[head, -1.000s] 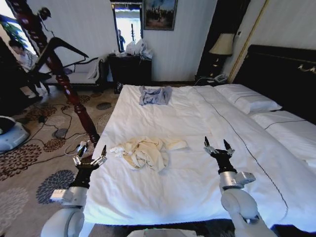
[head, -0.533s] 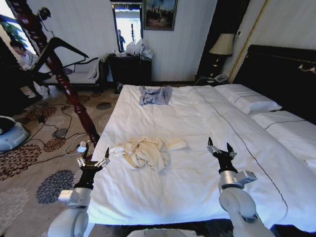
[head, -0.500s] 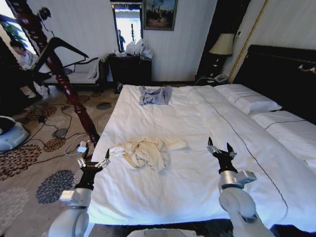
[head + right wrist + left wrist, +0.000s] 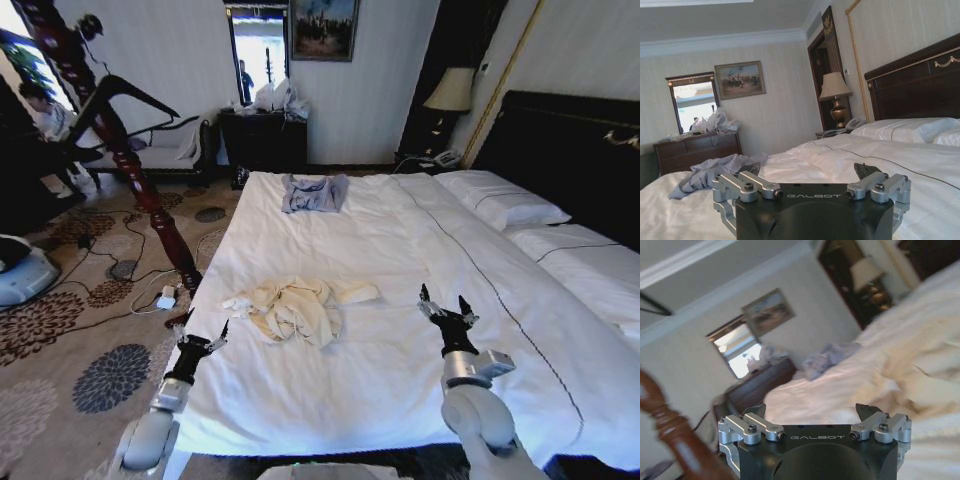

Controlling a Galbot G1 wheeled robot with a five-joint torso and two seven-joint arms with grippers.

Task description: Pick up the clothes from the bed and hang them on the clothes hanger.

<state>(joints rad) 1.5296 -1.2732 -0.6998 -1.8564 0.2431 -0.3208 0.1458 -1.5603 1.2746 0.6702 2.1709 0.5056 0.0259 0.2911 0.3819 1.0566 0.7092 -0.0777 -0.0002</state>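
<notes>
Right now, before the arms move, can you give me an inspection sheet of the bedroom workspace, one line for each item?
Surface: bed, white sheets, pillows by the dark headboard.
Job's things: cream garment crumpled on the bed's left part, untouched; black clothes hanger up on the dark-red wooden post.
Clutter: blue-grey garment at the far end of the bed.
Grippers: left gripper open, at the bed's left edge; right gripper open, above the sheet, right of the cream garment.
Cables: dark cables and a small white device on the patterned carpet.
Surroundings: dark dresser, mirror, framed picture, table lamp, telephone.
</notes>
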